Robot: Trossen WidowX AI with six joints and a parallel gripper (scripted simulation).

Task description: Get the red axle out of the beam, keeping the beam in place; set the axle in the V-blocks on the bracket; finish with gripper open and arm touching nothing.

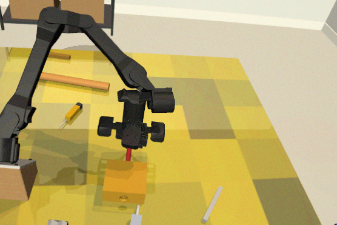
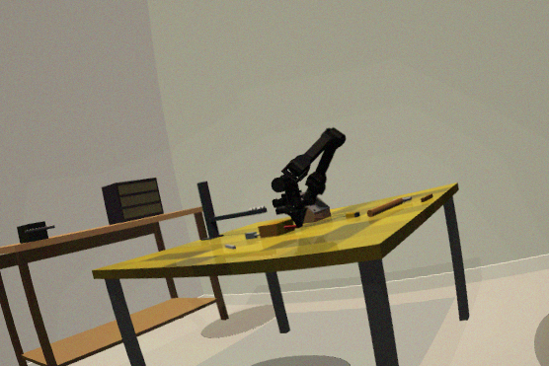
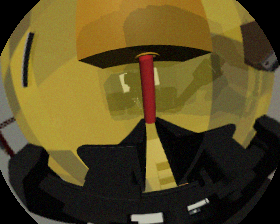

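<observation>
1. The red axle (image 1: 128, 154) (image 2: 290, 226) (image 3: 147, 90) is gripped at its outer end between the fingertips of the gripper (image 1: 130, 146) (image 2: 298, 223) (image 3: 149, 120), which is closed narrowly on it.
2. The axle's other end is met by a hole in the orange beam (image 1: 125, 177) (image 2: 272, 229) (image 3: 143, 25); a length of red is exposed between beam and fingertips. How much is still housed inside cannot be told.
3. In the top view, the gripper is held at 12 o'clock from the beam. On the beam's 6 o'clock face, a round hole is seen.
4. The bracket (image 2: 207, 207) is seen at about 10 o'clock from the beam in the exterior view, with notched pieces carried at the end of its side bar; no axle is seated there.
5. From the beam in the top view, a yellow-handled screwdriver (image 1: 73, 112) is laid at 11 o'clock, with an orange rod (image 1: 76, 81) farther off in that direction. A pale bar (image 1: 213, 204) is placed between 3 and 4 o'clock.
6. The arm's base block (image 1: 13, 182) (image 2: 317, 214) is set at 9 o'clock in the top view, well apart from the beam.
</observation>
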